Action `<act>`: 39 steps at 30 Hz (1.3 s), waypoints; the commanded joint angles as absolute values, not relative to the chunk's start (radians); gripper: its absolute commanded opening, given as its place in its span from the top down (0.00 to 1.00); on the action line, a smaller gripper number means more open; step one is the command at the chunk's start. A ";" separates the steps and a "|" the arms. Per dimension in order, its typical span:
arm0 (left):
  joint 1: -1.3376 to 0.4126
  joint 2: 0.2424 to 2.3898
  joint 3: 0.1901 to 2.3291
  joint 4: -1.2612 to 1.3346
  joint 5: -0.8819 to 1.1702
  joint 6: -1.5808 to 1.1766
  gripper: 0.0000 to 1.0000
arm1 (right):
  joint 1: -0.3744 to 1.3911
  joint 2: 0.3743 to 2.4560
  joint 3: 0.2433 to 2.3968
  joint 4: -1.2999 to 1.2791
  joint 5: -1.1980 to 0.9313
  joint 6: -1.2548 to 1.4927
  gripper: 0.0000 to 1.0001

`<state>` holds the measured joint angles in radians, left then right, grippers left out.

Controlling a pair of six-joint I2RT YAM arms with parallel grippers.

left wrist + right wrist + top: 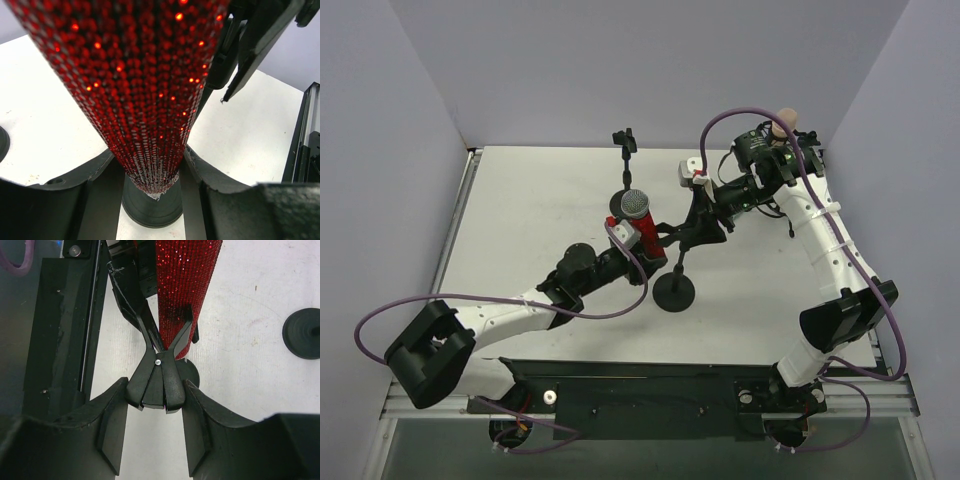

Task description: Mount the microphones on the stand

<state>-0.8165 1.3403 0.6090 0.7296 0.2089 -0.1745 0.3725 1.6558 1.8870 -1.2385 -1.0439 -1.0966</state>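
1. Pinching the glittery red microphone [185,275] low on its barrel, the left gripper [149,156] holds it head-up. The tail hangs just past the fingertips, above the stand's round base [674,292].
2. The right gripper [155,387] has its fingers pressed in from both sides on the handles of the stand's spring clip [145,332]. The clip's prongs are spread astride the red barrel, just ahead of those fingertips.
3. The microphone looks rigid and fairly light. Its sequinned skin should give grip, though the taper may let it slide, so the barrel is the safer hold, clear of the silver mesh head [636,204].
4. A second round base [302,332] sits to the left of the right fingers. The peach-pink microphone [783,120] peeks out behind the right arm. Clip and left fingers likely compete for the same stretch of barrel.
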 commanded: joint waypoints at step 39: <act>-0.844 1.261 0.586 0.782 0.178 -0.167 1.00 | 0.382 1.684 1.859 -1.313 -1.072 -1.077 0.78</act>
<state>-0.8444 1.2682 0.5377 0.7403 0.1726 -0.1745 0.3813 1.6974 1.8717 -1.2869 -1.0370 -1.0756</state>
